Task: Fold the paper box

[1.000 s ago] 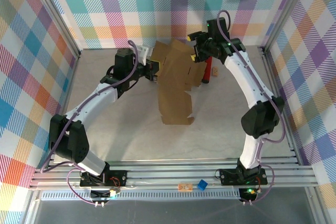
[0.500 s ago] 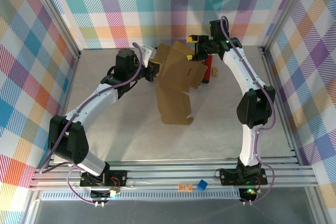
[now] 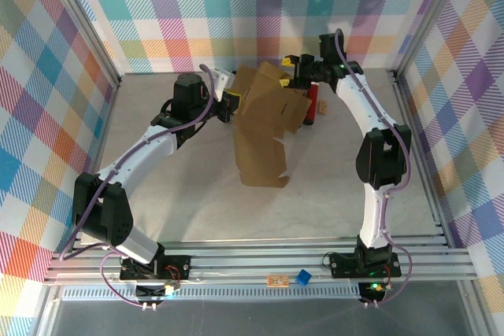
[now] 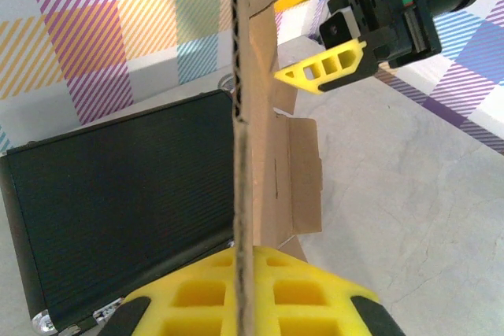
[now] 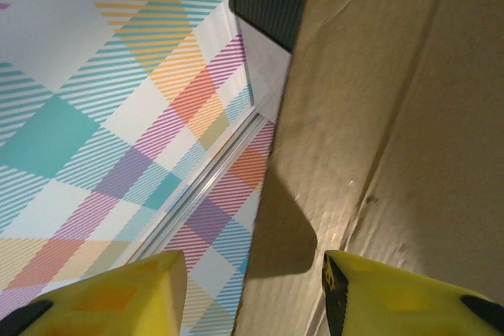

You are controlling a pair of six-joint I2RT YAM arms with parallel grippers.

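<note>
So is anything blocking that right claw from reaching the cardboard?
Nothing visible does. The right gripper is open right at the paper box, with no object between them. The left gripper clamps the sheet's other edge.

I am counting one box (image 3: 264, 135) of brown cardboard, one black case (image 4: 118, 194), one red item (image 3: 313, 108), one blue cube (image 3: 303, 277) and two small tan pieces (image 3: 276, 281). I am operating two grippers: one left gripper (image 3: 229, 106) and one right gripper (image 5: 252, 281).

Matt brown corrugated paper box (image 3: 264, 135)
</note>
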